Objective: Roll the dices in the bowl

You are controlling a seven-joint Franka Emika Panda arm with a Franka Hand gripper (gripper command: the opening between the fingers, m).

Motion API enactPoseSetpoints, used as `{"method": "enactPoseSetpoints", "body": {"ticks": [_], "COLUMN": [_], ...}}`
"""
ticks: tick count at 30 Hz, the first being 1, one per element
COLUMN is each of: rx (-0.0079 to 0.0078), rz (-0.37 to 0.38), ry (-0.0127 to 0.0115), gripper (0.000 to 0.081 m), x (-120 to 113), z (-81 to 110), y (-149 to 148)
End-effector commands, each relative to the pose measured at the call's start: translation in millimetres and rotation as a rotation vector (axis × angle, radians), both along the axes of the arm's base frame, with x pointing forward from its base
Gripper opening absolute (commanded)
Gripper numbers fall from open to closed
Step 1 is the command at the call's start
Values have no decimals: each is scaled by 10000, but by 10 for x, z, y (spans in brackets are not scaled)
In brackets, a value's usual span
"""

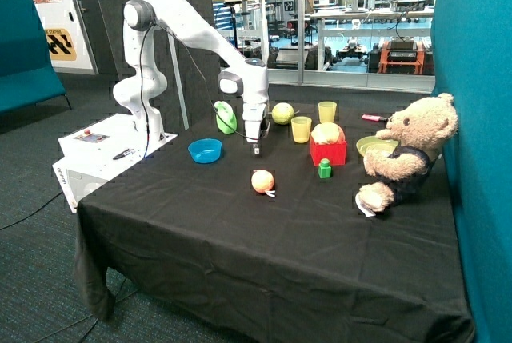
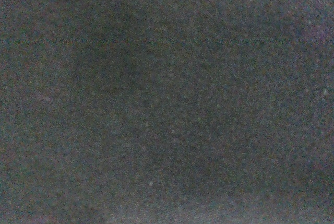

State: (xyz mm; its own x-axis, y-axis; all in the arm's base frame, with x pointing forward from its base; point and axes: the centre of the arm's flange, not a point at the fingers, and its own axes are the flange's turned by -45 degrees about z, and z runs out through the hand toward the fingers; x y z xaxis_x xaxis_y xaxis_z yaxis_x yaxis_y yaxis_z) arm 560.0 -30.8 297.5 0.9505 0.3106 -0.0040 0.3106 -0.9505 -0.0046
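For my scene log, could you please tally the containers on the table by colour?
Blue bowl: 1
Yellow-green bowl: 1
Yellow cups: 2
Red box: 1
Total: 5
The gripper hangs just above the black cloth.

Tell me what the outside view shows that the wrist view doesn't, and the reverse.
Only the outside view shows the arm, its tool low over the black cloth, the blue bowl beside it, the peach-coloured fruit, two yellow cups, the red box, the green block and the teddy bear. The wrist view adds nothing of its own: it holds only dark cloth, close up. Both share that cloth. Dice cannot be made out in either.
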Motion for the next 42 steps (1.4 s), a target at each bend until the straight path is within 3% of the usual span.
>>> {"method": "enactPoseSetpoints", "body": {"ticks": [1, 5, 31, 38, 42], "rx": [-32, -32, -32, -32, -32], "rz": [-118, -179, -273, -265, -287], "ry": [-52, -52, -52, -52, -52], "gripper": [471, 430, 346, 266, 154], "x": [-14, -14, 85, 142, 144], "z": [-87, -111, -270, -277, -281], "y": [-56, -129, -183, -148, -138]}}
